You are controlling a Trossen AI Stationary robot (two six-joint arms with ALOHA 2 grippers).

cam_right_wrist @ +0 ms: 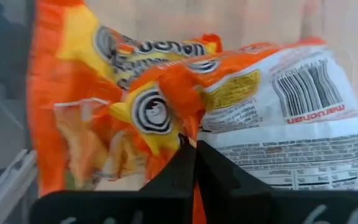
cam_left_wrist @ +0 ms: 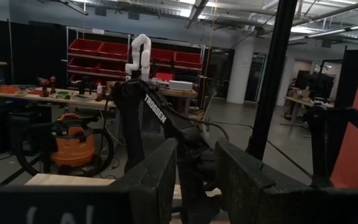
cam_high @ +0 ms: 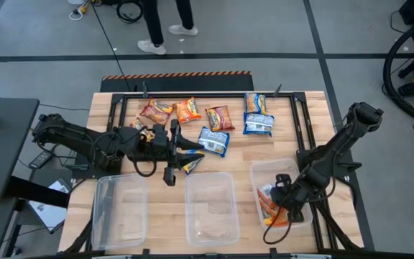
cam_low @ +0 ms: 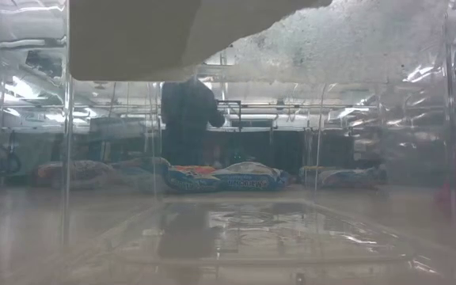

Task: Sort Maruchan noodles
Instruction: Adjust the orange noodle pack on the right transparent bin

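- orange packet [cam_right_wrist: 185, 106] pinched between my right claw's [cam_high: 275, 208] fingers, which are closed tight on its crinkled edge, inside the right bin [cam_high: 259, 173].
- my left claw [cam_high: 190, 153] reaches over mid-table, fingers [cam_left_wrist: 151, 183] parted with a gap between them; a blue packet [cam_high: 192, 166] lies just below it.
- beyond my left claw, more packets [cam_high: 220, 117] are spread along the far side of the table [cam_high: 315, 108].
- two other bins [cam_high: 210, 208] sit near the front edge.
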